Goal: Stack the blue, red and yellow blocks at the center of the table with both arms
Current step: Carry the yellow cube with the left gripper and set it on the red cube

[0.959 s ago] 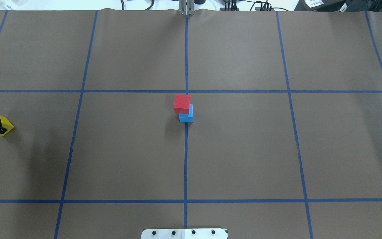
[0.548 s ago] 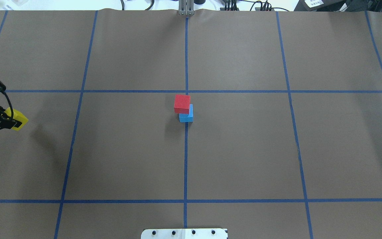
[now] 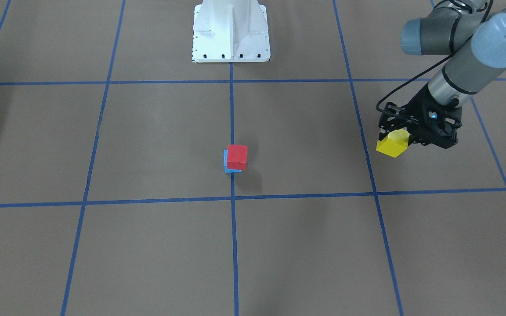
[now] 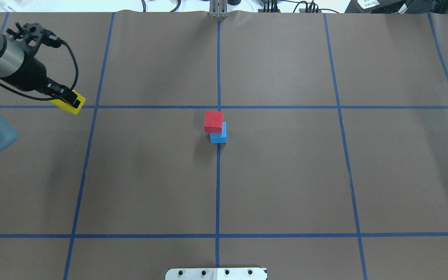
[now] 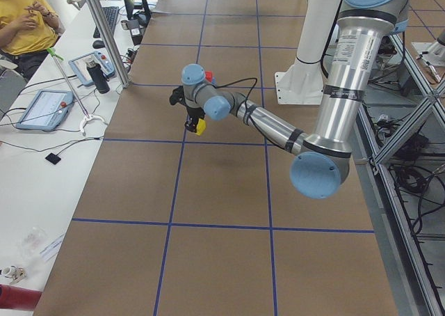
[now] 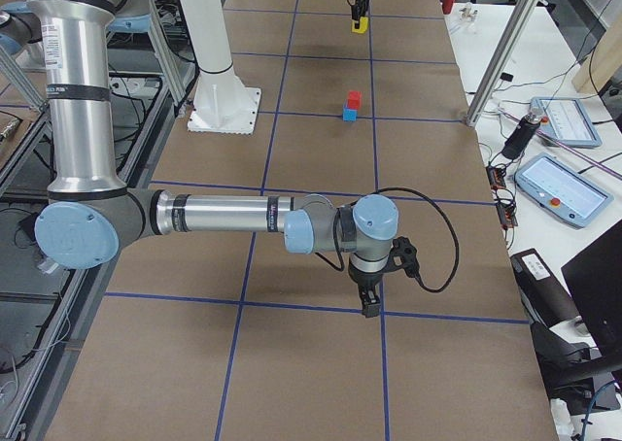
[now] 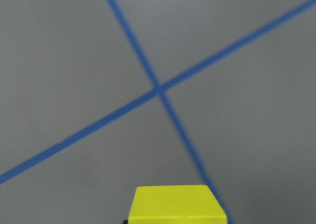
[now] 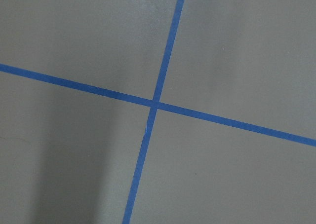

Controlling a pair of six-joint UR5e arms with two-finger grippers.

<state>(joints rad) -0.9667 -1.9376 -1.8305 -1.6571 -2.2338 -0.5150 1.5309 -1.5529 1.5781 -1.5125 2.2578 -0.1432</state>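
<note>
A red block (image 4: 213,121) sits offset on a blue block (image 4: 220,137) at the table's centre; both also show in the front view, red block (image 3: 237,156) over blue block (image 3: 225,166). My left gripper (image 4: 68,102) is shut on the yellow block (image 4: 73,107) and holds it above the table, well to the left of the stack. The held yellow block shows in the front view (image 3: 392,144) and the left wrist view (image 7: 175,204). My right gripper (image 6: 367,300) shows only in the exterior right view, low over the table, far from the stack; I cannot tell whether it is open.
Blue tape lines (image 4: 218,70) divide the brown table into a grid. The robot's white base (image 3: 231,30) stands at the table's edge. A person (image 5: 24,17) sits by a side table with tablets (image 5: 43,108) beyond the far edge.
My left gripper has risen with the yellow block and moved from the view's left edge further across the table and to the right. The red and blue blocks have not moved.
</note>
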